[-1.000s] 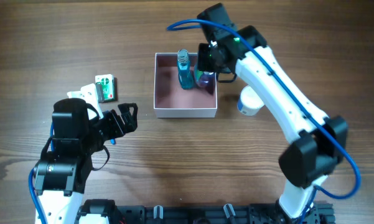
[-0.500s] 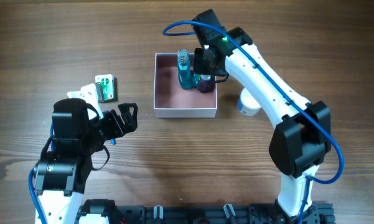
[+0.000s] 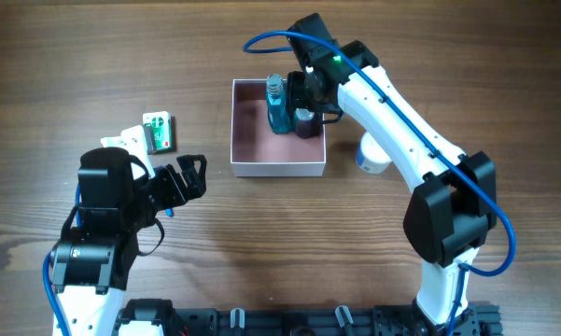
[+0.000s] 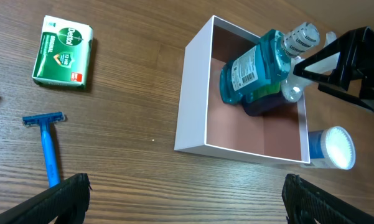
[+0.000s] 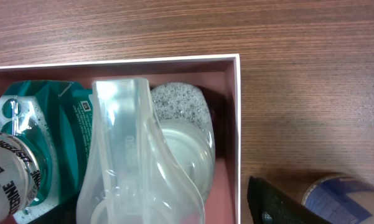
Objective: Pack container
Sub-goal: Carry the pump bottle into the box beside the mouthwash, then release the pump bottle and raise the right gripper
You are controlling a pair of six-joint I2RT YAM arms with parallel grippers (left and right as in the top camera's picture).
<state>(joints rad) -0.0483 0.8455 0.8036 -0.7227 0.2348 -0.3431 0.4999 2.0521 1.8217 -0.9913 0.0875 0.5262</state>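
**Right pincer reaching into the container, left pincer hanging open**

The left pincer (image 3: 188, 175) is hovering well above the wooden worktop (image 3: 261, 243). Its two fingers are spread wide and are gripping nothing. Just ahead of its left finger, a blue razor (image 4: 48, 146) is lying flat. Farther ahead on that same side, a green soap box (image 4: 63, 51) is lying label up.

Ahead of this pincer and a little to its right, the container (image 4: 193, 99) is sitting flat on the worktop, showing white walls, a dusty-pink floor and an open top. Inside it, near the wall farthest from the left pincer, a teal mouthwash bottle (image 3: 279, 110) is resting. A dark purple bottle (image 4: 271, 104) is sitting right beside it.

The right pincer (image 3: 301, 103) is reaching down into that far corner, directly above the purple bottle. In its own wrist view the teal bottle is immediately to its left. A translucent cap (image 5: 134, 155) is showing over the bottle top. This pincer is opening and releasing the bottle.

Outside the container, just past the wall to the right of the right pincer, a white-capped bottle (image 4: 333, 148) is resting on the worktop.
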